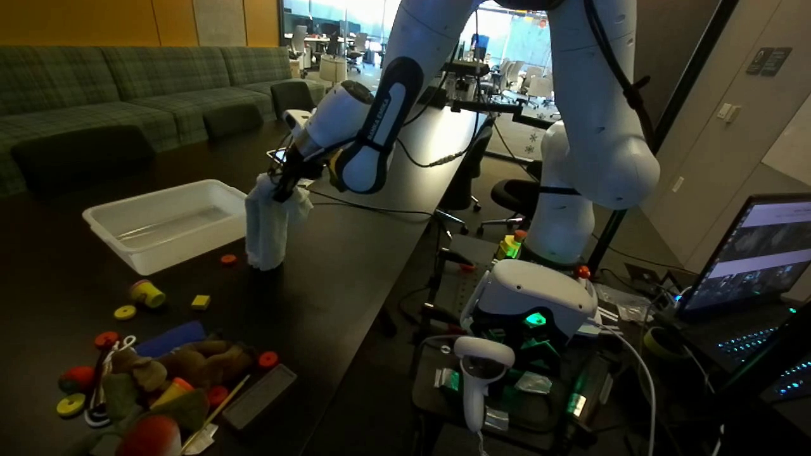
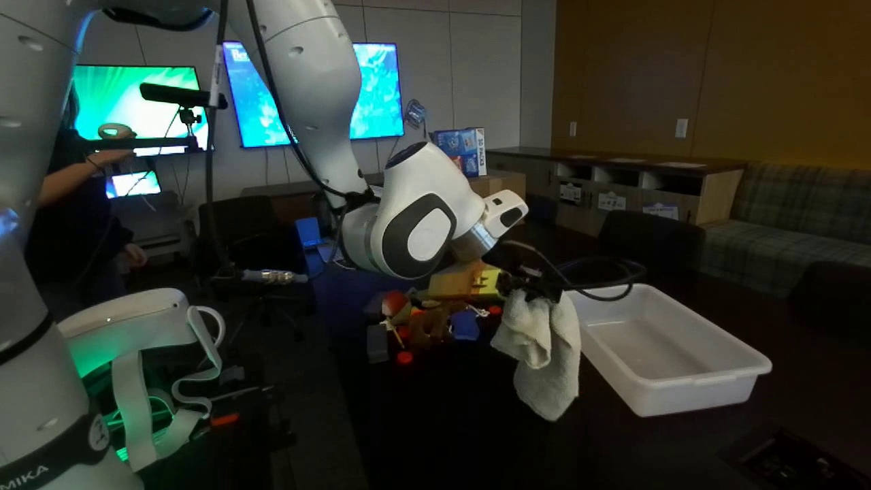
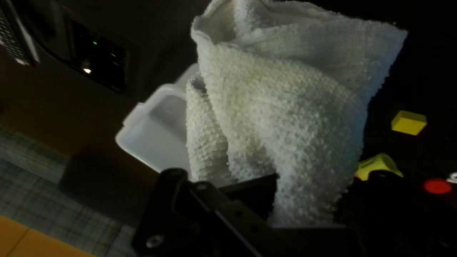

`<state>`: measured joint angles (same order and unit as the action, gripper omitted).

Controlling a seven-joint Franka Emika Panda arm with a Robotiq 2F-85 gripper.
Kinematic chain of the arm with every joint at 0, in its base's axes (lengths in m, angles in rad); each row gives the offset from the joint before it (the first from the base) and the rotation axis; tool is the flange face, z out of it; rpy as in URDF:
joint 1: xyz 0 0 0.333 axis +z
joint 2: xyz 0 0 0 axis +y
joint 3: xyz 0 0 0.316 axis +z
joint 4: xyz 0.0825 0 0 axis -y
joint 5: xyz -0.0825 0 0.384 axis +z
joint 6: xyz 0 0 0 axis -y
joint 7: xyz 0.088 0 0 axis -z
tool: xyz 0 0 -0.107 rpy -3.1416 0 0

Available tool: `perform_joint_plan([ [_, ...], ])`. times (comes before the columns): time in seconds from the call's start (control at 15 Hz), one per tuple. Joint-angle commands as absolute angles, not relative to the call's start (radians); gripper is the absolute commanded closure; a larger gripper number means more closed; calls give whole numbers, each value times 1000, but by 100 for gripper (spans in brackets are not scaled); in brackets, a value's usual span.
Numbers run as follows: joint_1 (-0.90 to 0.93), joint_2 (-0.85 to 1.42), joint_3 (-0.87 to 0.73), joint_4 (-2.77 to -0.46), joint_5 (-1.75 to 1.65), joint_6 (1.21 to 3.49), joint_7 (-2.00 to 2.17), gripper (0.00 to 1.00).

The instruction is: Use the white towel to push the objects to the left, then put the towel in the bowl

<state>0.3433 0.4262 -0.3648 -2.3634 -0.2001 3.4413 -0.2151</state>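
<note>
The step in hand is judged to be the placing of the towel (image 1: 266, 231), the tub (image 1: 184, 252) being taken as the bowl; an unfinished sweep cannot be ruled out. A heap of objects (image 1: 206, 364) is noted on the robot's left, while a red disc (image 1: 229, 259), a yellow block (image 1: 201, 303) and a yellow cup (image 1: 147, 294) are found scattered between heap and tub. For placing, the towel would need to be raised clear of the rim, carried over the tub and released; should sweeping be wanted, it would need to be lowered behind the strays, away from the heap. The claw (image 2: 535, 291) is clamped on the towel: the cloth is gripped by its upper part, and loose folds are seen hanging below the claw in both exterior views. In the wrist view the tub is partly masked by the cloth. The towel is held outside the tub, near its wall; whether the table (image 1: 342, 272) is touched by the lower edge cannot be told.
</note>
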Motion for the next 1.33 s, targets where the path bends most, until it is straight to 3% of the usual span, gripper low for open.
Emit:
perform_joint_plan([
  [0.0, 296, 382, -409, -2397, -203, 3444, -224, 90],
  [0.6, 260, 545, -384, -2296, -221, 3304, -283, 89],
  [1.27, 279, 875, -376, -2004, -207, 3263, -256, 89],
])
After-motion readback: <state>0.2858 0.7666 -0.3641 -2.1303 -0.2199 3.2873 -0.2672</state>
